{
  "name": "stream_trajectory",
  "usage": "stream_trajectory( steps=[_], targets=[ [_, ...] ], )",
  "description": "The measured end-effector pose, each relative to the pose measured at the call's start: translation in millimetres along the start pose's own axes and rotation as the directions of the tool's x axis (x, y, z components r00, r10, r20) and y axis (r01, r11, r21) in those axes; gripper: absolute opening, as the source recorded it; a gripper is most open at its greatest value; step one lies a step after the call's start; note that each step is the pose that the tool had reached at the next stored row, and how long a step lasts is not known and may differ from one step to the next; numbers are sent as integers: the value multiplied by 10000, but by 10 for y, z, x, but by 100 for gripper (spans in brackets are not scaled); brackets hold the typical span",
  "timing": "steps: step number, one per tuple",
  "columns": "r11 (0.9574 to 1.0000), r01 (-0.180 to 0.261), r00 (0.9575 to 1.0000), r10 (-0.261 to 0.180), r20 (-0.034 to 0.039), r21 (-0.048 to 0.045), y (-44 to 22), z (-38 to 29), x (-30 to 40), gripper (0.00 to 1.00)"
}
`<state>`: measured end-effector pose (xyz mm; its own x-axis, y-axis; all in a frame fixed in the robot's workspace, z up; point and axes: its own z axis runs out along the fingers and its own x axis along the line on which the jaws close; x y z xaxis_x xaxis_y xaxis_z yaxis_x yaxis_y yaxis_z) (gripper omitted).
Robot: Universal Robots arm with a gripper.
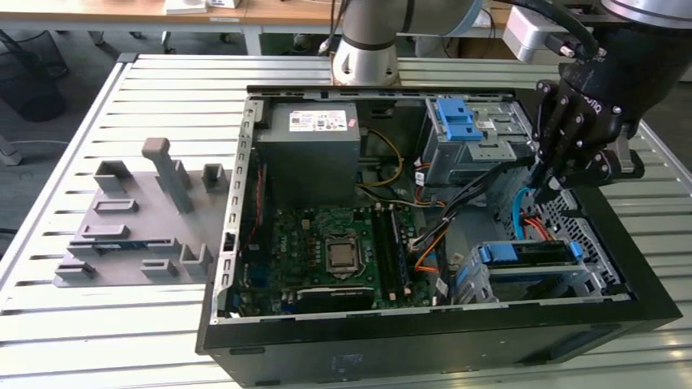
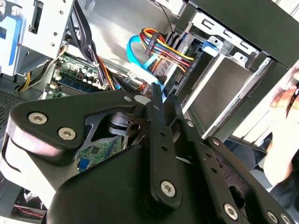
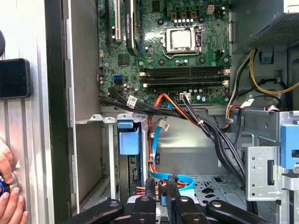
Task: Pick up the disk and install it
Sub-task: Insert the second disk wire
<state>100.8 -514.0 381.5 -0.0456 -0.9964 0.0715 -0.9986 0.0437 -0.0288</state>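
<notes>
The disk (image 1: pixel 530 253) is seen seated in the lower bay at the front corner of the computer case (image 1: pixel 433 340), toward the exterior view's right. It stands on edge, with its blue carrier frame showing along the upper edge.

A slatted metal table (image 1: pixel 65 340) carries everything. The open black case lies on its side on the table, and a grey moulded fixture (image 1: pixel 141 227) sits beside it on the exterior view's left. Inside the case, a grey power supply (image 1: pixel 313 154) is mounted at the far end, with the green motherboard (image 1: pixel 324 251) below it. A grey metal drive cage (image 1: pixel 476 150) topped by a blue latch (image 1: pixel 459 121) is placed near the far right corner, apart from the disk's bay.

The tool (image 1: pixel 540 190) is held over the case between the drive cage and the disk. It points down into the interior and is near the disk without touching it. Its fingers are seen slightly apart, with nothing pinched between them.

In the first wrist view the disk's blue carrier (image 3: pixel 128 140) is seen edge-on in its bay. A blue flat cable (image 3: pixel 177 179) is looped just beyond the tool (image 3: pixel 161 186). A person's hand (image 3: pixel 9 196) rests at the outer side of the case.
</notes>
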Motion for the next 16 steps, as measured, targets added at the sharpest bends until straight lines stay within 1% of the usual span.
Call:
stream_trajectory(
  steps=[16],
  targets=[
    [10000,0,10000,0,-1,0,-12,94,-17,24]
  ],
)
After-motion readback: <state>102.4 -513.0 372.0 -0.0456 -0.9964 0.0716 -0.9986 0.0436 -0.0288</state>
